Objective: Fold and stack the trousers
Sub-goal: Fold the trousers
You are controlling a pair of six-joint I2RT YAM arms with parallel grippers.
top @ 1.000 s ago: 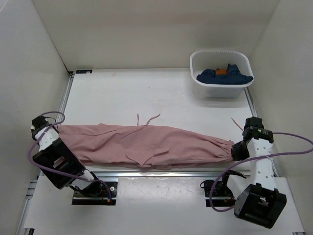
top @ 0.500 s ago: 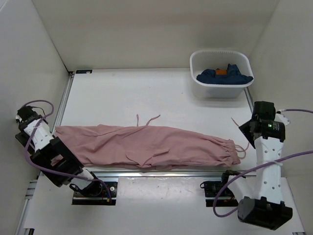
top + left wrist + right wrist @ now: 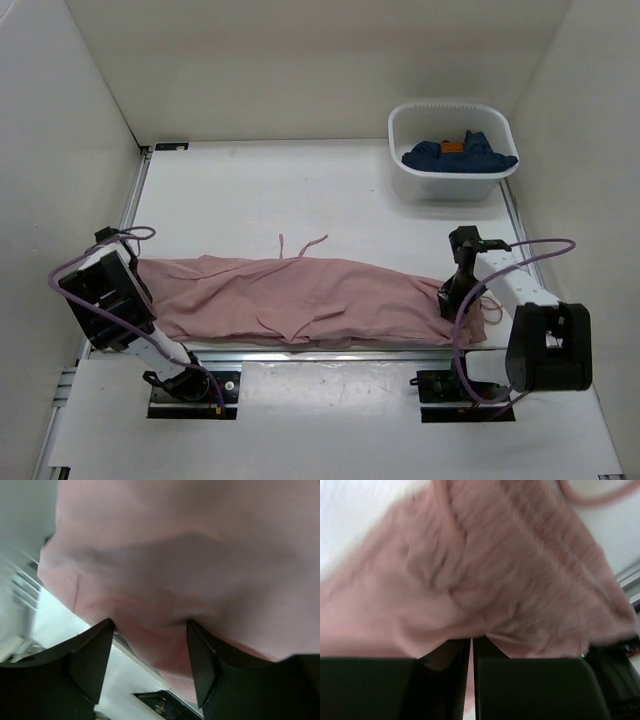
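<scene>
Looking at how this lies, everything hinges on the trousers (image 3: 300, 295) running straight between the two arms. The long axis goes side to side, parallel to the near edge of the surface (image 3: 300, 190). The leg ends are at the left end effector (image 3: 133, 268) and the gathered waistband is at the right end effector (image 3: 453, 292). So each arm is nearest its own end, and the cloth stretches away from each one toward the other.

On the right end effector the fingers (image 3: 520, 690) are basically together, with just a sliver between them. The bunched waistband sits right at the tips, so I'd call it pinched on the trousers. On the left end effector the fingers (image 3: 90, 655) stand apart. Pink fabric lies directly ahead of the tips and across the gap, and it's not clamped on anything that I can see.

Room-wise, the cloth hugs the near rail (image 3: 330, 350) just behind both end effectors, so there's next to nothing on that side. The free room is all out ahead of them. The drawstrings (image 3: 300, 243) trail out that way from the middle. The white tub (image 3: 450, 188) with a dark blue garment (image 3: 460, 155) in it sits well ahead of the right end effector, well apart from the pink cloth.

My guess is the fold goes end to end, with one arm carrying its end across toward the other. The left would need to close on the leg ends first.
</scene>
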